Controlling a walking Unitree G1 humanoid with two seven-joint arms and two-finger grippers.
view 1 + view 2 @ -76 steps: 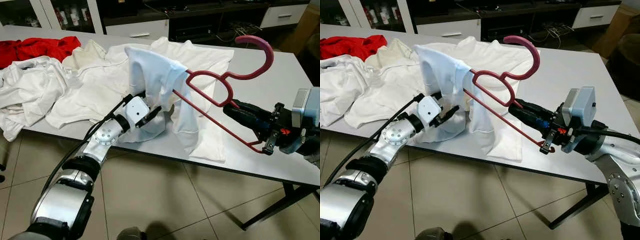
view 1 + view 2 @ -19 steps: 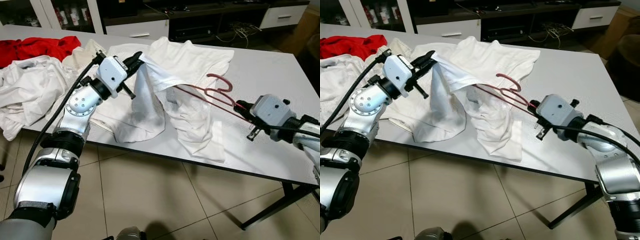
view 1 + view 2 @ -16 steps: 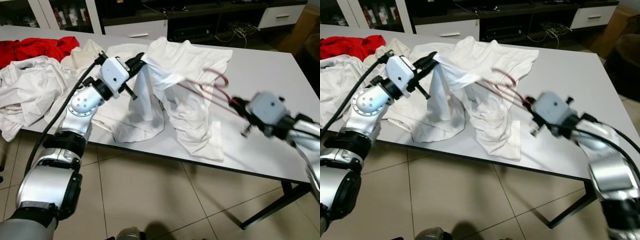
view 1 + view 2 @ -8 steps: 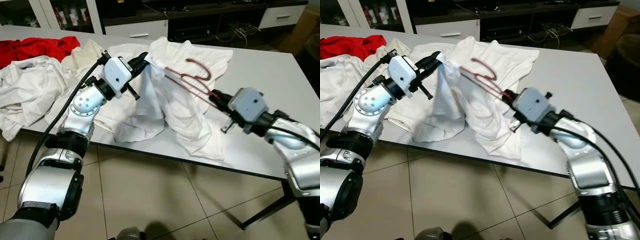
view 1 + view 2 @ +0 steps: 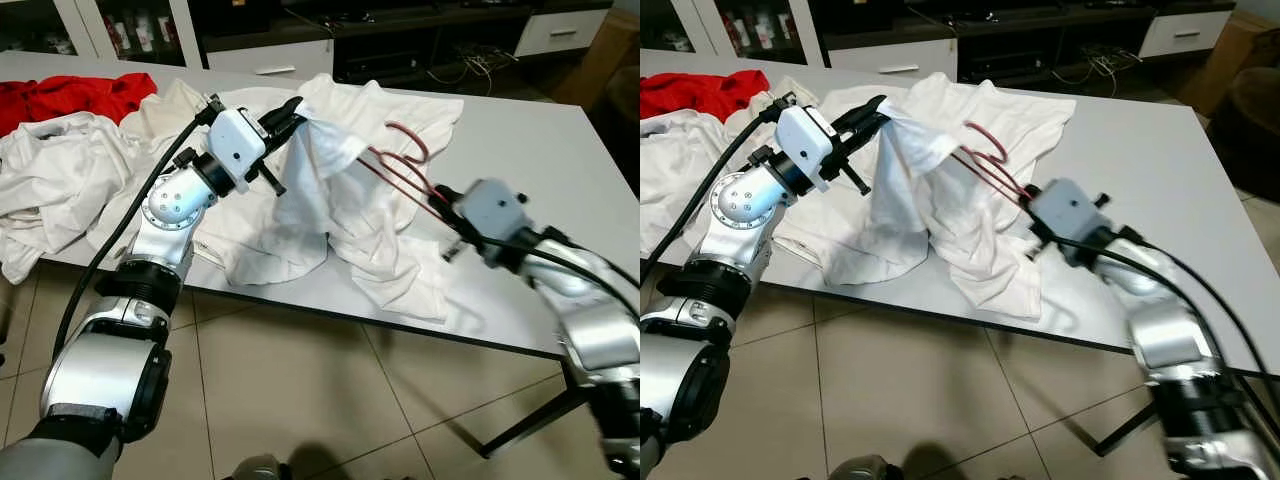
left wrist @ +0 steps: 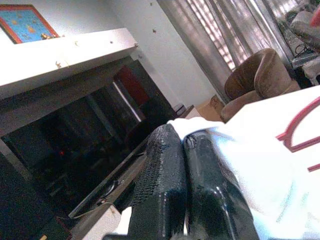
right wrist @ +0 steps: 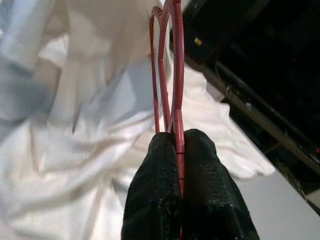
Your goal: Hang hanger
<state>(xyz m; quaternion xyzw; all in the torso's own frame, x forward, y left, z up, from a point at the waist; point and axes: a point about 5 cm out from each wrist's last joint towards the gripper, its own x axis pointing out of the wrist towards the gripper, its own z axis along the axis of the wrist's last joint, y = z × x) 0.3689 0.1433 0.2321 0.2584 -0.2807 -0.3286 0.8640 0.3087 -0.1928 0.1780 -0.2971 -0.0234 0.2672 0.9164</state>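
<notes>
I have drawn my right gripper (image 7: pixel 178 145), clamped on the thin dark-red plastic hanger (image 5: pixel 400 165), slightly back; it lies half inside the white cotton shirt (image 5: pixel 340 200), hook outside the collar. My left gripper (image 6: pixel 184 150) still pinches that collar up, so threading continues.

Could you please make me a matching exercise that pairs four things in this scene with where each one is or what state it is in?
Things:
1. hanger
2. white shirt
3. red cloth
4. table

Places or states:
A. bunched at the far left end of the table
B. bearing all the clothes
C. clamped in the right tool, far end under fabric
D. pinched and lifted by the left tool

Pairs: 1-C, 2-D, 3-A, 4-B
</notes>
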